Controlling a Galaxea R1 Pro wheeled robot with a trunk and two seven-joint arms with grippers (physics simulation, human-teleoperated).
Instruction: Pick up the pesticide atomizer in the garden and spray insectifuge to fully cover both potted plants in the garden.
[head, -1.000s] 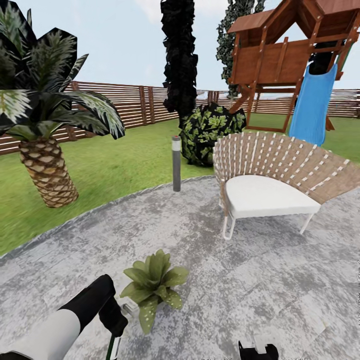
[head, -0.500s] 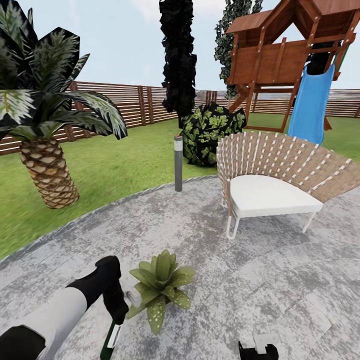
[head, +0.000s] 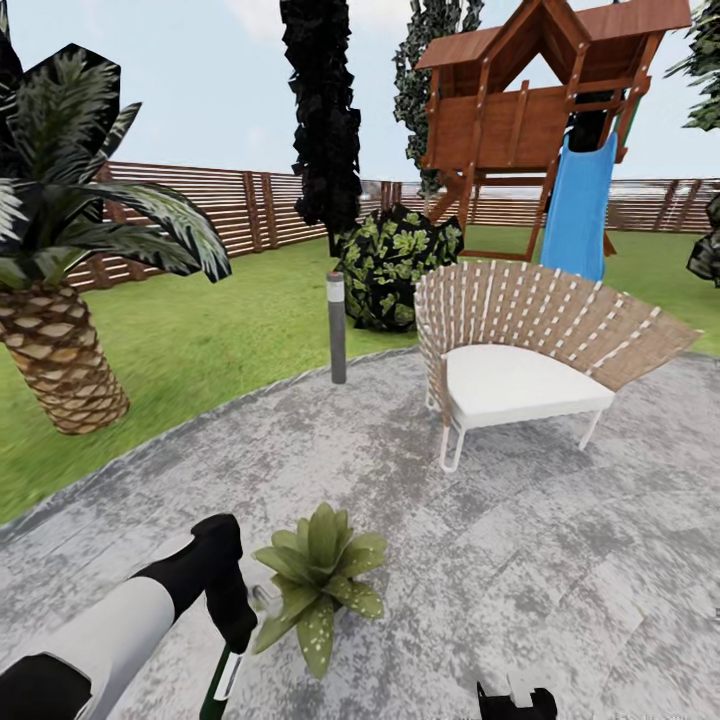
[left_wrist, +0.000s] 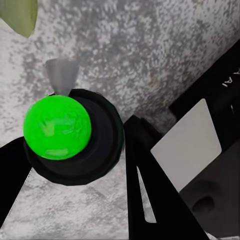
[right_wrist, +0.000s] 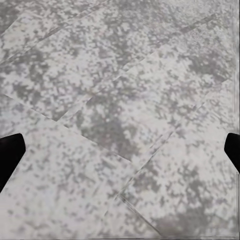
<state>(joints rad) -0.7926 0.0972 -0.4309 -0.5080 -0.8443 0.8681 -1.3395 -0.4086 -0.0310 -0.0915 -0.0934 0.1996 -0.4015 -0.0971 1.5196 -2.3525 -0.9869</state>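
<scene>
My left hand (head: 232, 640) is holding the atomizer (head: 225, 675), fingers clamped on its dark green body, its pale nozzle (left_wrist: 61, 75) pointing at the plant (head: 318, 570) just beside it on the grey patio (head: 520, 560). My right hand (right_wrist: 120, 150) is hanging over bare paving, fingers spread wide. Farther right, a woven chair (head: 530, 350) is standing on the patio.

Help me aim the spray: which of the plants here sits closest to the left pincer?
The small potted plant on the grey patio, right beside the left pincer holding the atomizer. The palm and shrub stand far back.
</scene>
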